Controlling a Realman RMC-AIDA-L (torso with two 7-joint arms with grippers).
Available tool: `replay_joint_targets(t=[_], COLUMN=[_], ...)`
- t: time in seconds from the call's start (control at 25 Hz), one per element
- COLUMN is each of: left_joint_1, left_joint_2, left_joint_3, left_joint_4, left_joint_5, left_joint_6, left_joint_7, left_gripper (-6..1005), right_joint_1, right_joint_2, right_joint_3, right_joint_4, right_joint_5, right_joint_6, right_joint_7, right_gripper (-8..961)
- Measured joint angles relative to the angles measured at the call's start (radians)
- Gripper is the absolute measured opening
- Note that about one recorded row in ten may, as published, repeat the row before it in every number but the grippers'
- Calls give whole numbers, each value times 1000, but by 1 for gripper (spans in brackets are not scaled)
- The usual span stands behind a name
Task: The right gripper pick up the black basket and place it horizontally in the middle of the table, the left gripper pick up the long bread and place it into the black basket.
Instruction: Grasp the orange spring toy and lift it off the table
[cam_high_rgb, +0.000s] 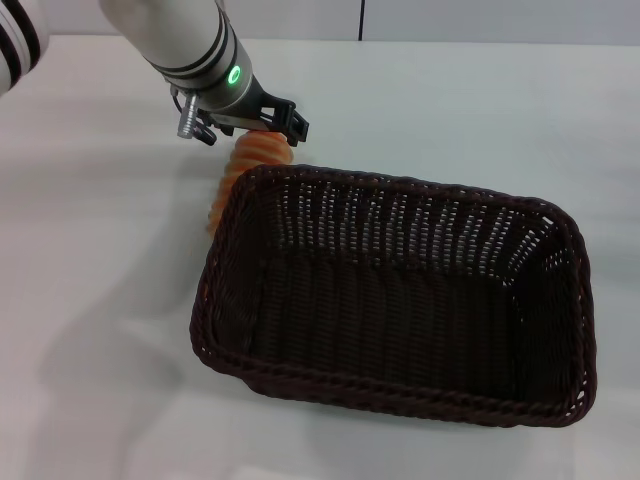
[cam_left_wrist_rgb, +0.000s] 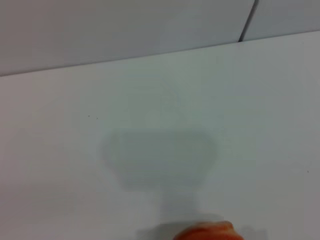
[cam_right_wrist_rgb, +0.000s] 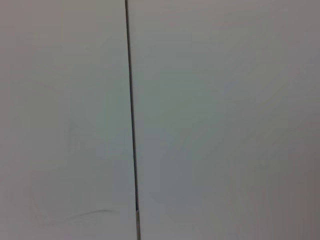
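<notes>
The basket (cam_high_rgb: 395, 295) sits on the tabletop (cam_high_rgb: 90, 300). Just beyond its far-left corner, the left end effector (cam_high_rgb: 268, 125) is open over the bread's (cam_high_rgb: 245, 165) far end; the bread lies outside the basket's left rim.

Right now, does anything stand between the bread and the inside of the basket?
Only the black basket's own left wall. The long bread lies outside it under the left gripper; nothing lies inside.
</notes>
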Motion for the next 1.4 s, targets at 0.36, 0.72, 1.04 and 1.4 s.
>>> replay_joint_targets(t=[0.36, 0.72, 1.04, 1.4], left_joint_1=[-21, -17, -13, -3], left_joint_2=[0, -1, 0, 0], left_joint_3=[-4, -5, -3, 3], left_joint_4=[87, 126, 140, 153], left_joint_5=[-10, -41, -63, -63], left_joint_6=[43, 52, 72, 94], left_joint_7=[-4, 2, 8, 20], left_gripper=[808, 807, 806, 767], right_joint_1=[1, 8, 14, 16], right_joint_2=[2, 4, 4, 4], right_joint_3=[-1, -9, -23, -30], right_joint_4=[-3, -6, -9, -25], right_joint_5=[-7, -8, -8, -8], right_joint_6=[5, 8, 9, 11], right_joint_7=[1, 1, 2, 2], right_gripper=[823, 823, 824, 824])
